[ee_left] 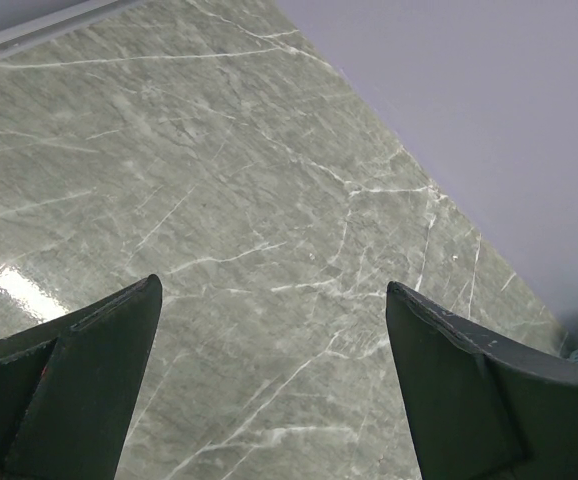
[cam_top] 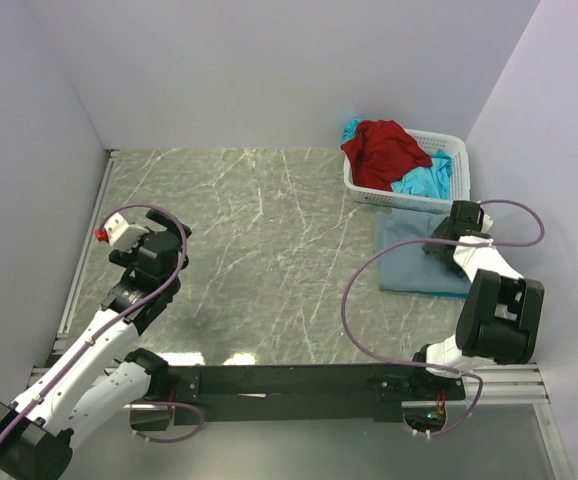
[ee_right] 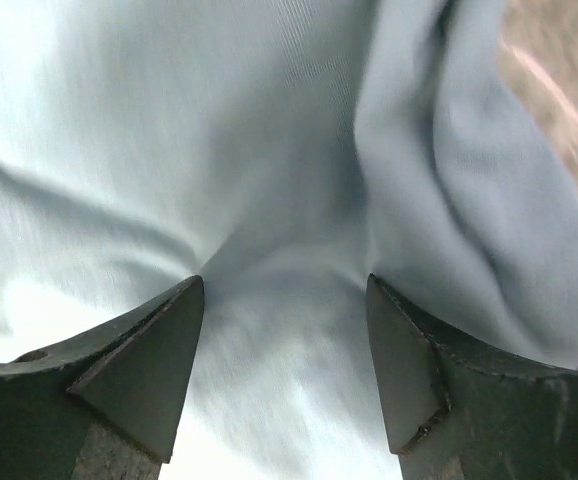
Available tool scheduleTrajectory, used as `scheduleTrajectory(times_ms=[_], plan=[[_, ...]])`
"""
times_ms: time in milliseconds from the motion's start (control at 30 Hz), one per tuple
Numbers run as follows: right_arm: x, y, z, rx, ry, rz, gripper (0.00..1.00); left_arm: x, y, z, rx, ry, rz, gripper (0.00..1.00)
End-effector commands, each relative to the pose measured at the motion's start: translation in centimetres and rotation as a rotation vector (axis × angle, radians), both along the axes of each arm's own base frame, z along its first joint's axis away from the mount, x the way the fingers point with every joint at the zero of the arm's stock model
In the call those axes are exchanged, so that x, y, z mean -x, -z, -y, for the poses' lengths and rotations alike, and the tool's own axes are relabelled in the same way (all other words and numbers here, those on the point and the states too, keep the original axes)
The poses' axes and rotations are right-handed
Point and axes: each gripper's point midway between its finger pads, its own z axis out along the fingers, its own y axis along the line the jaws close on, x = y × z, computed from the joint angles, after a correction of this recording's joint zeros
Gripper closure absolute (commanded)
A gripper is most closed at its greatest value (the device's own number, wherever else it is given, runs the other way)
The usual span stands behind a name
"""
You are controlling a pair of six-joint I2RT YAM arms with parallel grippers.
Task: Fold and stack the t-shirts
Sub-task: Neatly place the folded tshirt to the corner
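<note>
**Right gripper on grey shirt, left idle**

Grey shirt [cam_top: 409, 265] spread on the table [cam_top: 259, 240] at the right, just in front of the basket [cam_top: 457, 150] and touching its near side. Roughly rectangular from above, with its far right part hidden under the right arm.

Right gripper [ee_right: 284, 285] down on that shirt, jaws parted. Both fingertips [ee_right: 184, 300] pressed against the cloth, nothing pinched between them. Creases fanning out from the tips in the wrist view, and a thick fold running up the right side. A sliver of table past that fold at the top right corner.

Left gripper [ee_left: 269, 300] well away at the left of the table, jaws spread as wide as they go. Held above bare marble and gripping nothing (only veined stone and the wall's foot between the fingers).

Red shirt [cam_top: 382, 152] heaped in the basket, bulging over its left rim. Turquoise shirt [cam_top: 424, 182] bunched beside and under it, toward the near right. More turquoise showing at the far left corner, though whether it is the same garment cannot be told.

Purple cable [cam_top: 354, 300] looping from the right arm over the table, close to the grey shirt's left edge.
</note>
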Motion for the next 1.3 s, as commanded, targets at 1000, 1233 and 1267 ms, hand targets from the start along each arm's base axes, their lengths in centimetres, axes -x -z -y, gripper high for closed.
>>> scheduleTrajectory(times_ms=[1000,1233,1267], plan=[[-10.8,-5.1,1.3,0.226,-0.583,0.137,0.1,-0.4,-1.5,-0.3,-0.005,-0.017,0.02,0.0],[-9.8,-10.7,1.6,0.268,-0.473,0.242,0.09,0.1,-2.2,-0.6,0.013,-0.024,0.042,0.0],[-9.5,-12.5,1.6,0.282,-0.449,0.278,0.09,0.1,-2.2,-0.6,0.014,-0.026,0.044,0.0]])
